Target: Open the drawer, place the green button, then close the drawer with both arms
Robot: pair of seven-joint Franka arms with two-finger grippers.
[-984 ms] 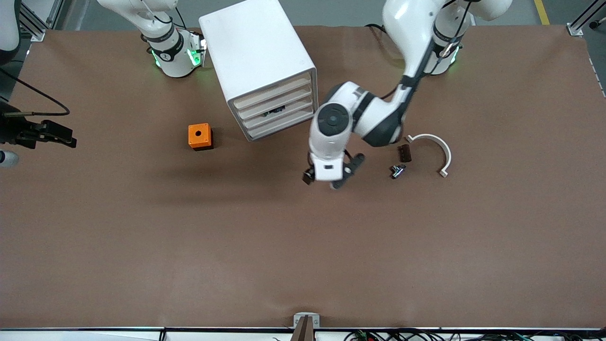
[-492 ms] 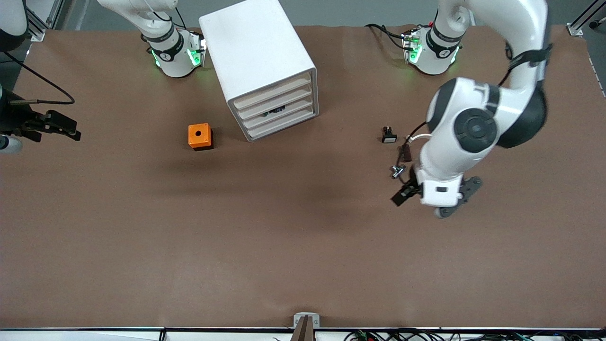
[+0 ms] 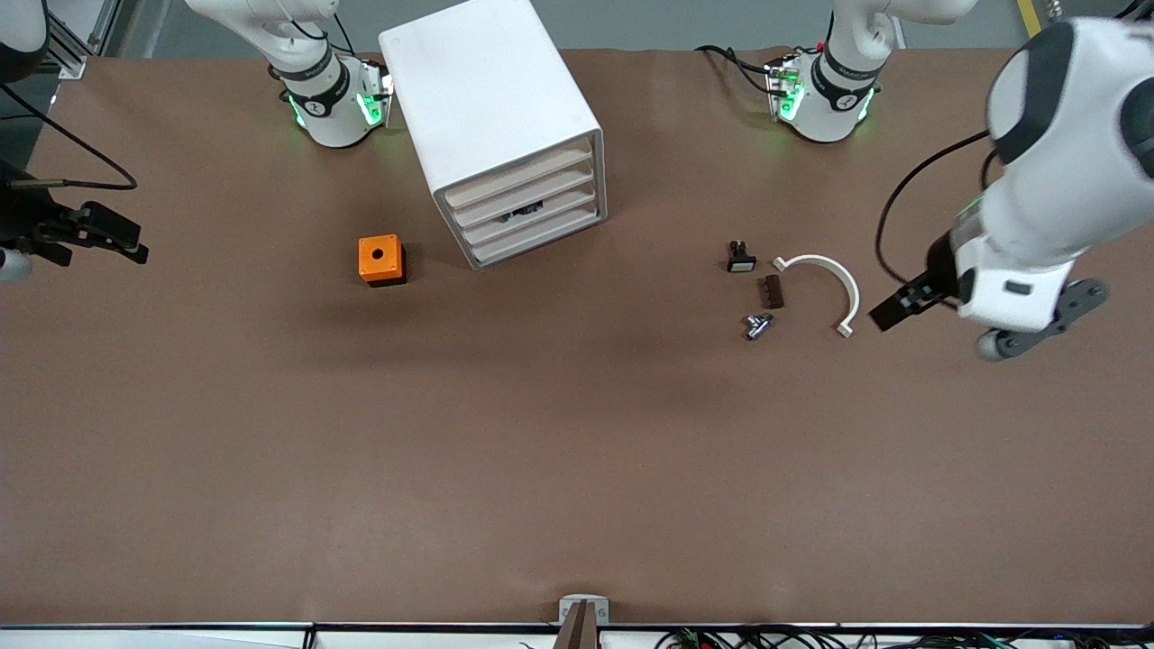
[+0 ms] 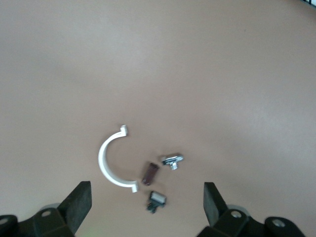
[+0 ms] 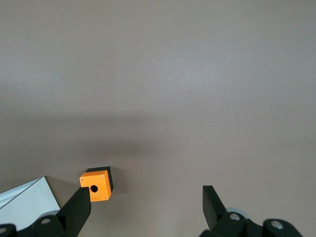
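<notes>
Swinging away from the cabinet, the left gripper now hangs wide and empty past the white clip. Right gripper waits, fingers spread, at its table end.

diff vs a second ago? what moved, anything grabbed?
The left gripper swung from in front of the cabinet, across the small parts, out to the left arm's end of the table, open and empty. That uncovered the white-capped button. The right gripper barely shifted, open. All four drawers stay shut; the orange cube and white clip stayed put.
</notes>
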